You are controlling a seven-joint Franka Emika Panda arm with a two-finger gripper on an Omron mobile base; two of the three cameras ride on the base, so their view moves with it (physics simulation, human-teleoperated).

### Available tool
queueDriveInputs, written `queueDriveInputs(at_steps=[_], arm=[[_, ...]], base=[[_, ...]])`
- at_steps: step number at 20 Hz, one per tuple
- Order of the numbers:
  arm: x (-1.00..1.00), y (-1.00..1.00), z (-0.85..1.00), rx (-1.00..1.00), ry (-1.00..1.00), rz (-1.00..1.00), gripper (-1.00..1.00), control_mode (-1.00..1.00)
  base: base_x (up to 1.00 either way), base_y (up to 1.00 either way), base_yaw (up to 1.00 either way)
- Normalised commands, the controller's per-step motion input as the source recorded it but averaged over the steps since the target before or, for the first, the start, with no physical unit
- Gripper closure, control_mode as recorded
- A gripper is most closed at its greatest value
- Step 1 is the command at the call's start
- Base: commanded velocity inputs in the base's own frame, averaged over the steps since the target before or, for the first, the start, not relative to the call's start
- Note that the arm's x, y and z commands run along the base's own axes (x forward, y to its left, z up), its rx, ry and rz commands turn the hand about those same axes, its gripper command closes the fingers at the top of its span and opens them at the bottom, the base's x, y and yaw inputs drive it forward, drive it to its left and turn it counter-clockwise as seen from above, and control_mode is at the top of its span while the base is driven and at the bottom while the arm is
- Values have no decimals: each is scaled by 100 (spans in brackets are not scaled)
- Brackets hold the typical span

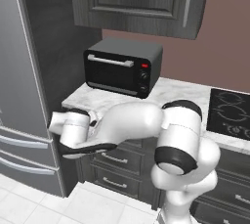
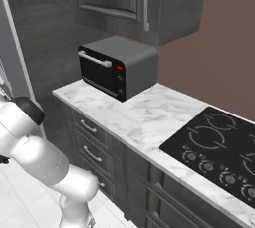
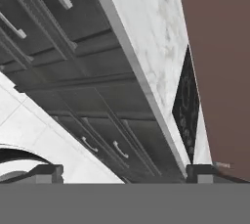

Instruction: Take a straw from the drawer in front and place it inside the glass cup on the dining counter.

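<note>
Your fingers [image 3: 124,171] are spread wide w/ nothing between them, prob. ready to hook a handle. Hand sits low, left of the counter [image 1: 176,93] w/ the toaster oven [image 1: 122,66], facing the drawer [image 3: 93,78] fronts, all shut. Straw's presumably inside, so can't see it. Cooktop [image 2: 219,140] is far right.

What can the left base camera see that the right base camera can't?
The left base view alone takes in more than a strip of the tall grey fridge at the left. The right base view alone gives the cooktop's row of round knobs along its front edge. Both take in the black toaster oven on the marble worktop, the dark drawers beneath it, the cooktop and the wall cabinet overhead.
</note>
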Motion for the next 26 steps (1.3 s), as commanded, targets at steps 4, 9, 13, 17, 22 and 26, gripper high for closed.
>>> queueDriveInputs(at_steps=[4, 9, 13, 17, 22, 26], arm=[[29, 0, -33, -17, -11, 0, -100, -100], [32, 0, -28, -15, -8, 0, -100, -100], [34, 0, -27, -13, -3, 0, -100, -100], [33, 0, -29, -12, -1, 0, -100, -100], [31, 0, -32, -10, 0, 0, -100, -100], [31, 0, -35, -10, 0, 0, -100, -100]], base=[[0, 0, 0], [0, 0, 0], [0, 0, 0], [0, 0, 0], [0, 0, 0], [0, 0, 0]])
